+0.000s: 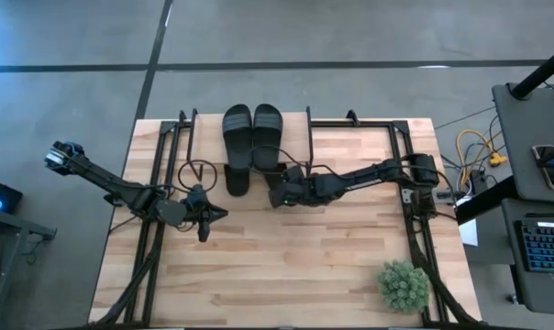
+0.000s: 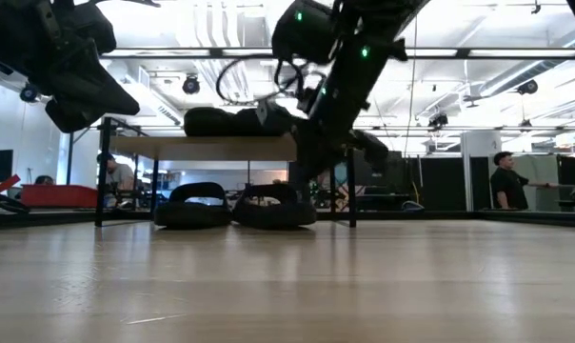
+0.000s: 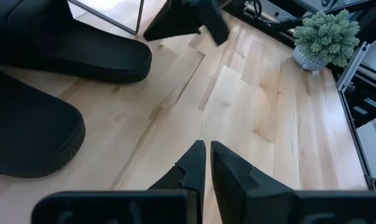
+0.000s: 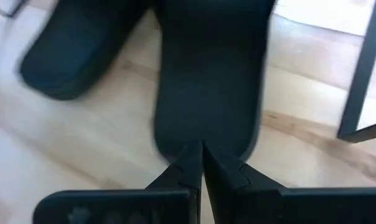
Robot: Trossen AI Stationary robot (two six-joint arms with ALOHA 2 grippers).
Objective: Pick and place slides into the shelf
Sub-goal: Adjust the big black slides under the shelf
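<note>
Right gripper (image 4: 202,163), fingers closed and empty, nudges a slide (image 4: 206,81) under the shelf (image 2: 207,148); push straight.

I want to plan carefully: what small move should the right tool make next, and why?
Probably a short push forward. The right tool, shut, sits right at the heel of a slide lying on the table at the shelf, beside a second slide. Two more lie on top. A nudge would likely seat it further under. The left tool waits shut, empty.
</note>
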